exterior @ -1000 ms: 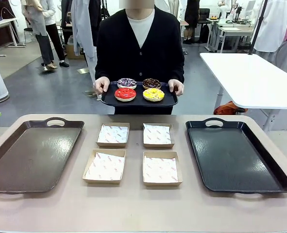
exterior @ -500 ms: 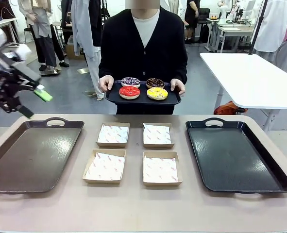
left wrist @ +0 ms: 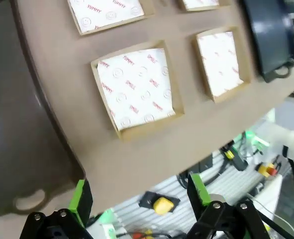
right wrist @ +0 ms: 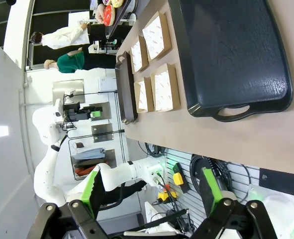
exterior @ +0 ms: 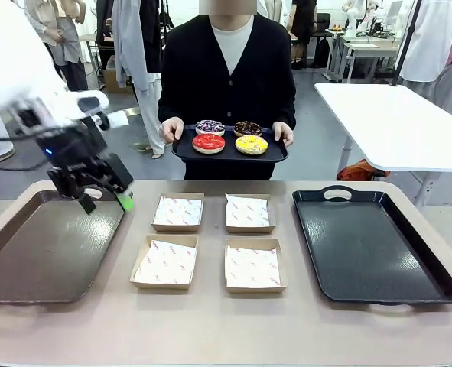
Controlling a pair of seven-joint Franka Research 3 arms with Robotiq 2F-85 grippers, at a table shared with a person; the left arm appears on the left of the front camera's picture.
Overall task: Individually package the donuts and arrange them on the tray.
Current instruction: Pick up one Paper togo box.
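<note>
Several donuts lie on a small black tray (exterior: 187, 152) that a person holds with both hands at the far side: a red donut (exterior: 208, 142), a yellow donut (exterior: 251, 144), a dark sprinkled donut (exterior: 209, 127) and a chocolate donut (exterior: 247, 128). My left gripper (exterior: 105, 202) hangs open and empty over the far right corner of the brown tray (exterior: 42, 252). In the left wrist view the left gripper (left wrist: 139, 194) is open, above the table edge, with a lined box (left wrist: 137, 89) ahead. My right gripper (right wrist: 151, 191) stands open and empty, off the table's near edge by the black tray (right wrist: 231, 55).
Four shallow cardboard boxes lined with printed paper sit mid-table in two rows: (exterior: 178, 212), (exterior: 248, 213), (exterior: 165, 261), (exterior: 255, 265). A large black tray (exterior: 371, 245) lies on the right. A white table (exterior: 401, 122) stands behind on the right.
My left arm has swung in from the far left and come over the brown tray's far right corner. The person stands in about the same spot with the donut tray.
</note>
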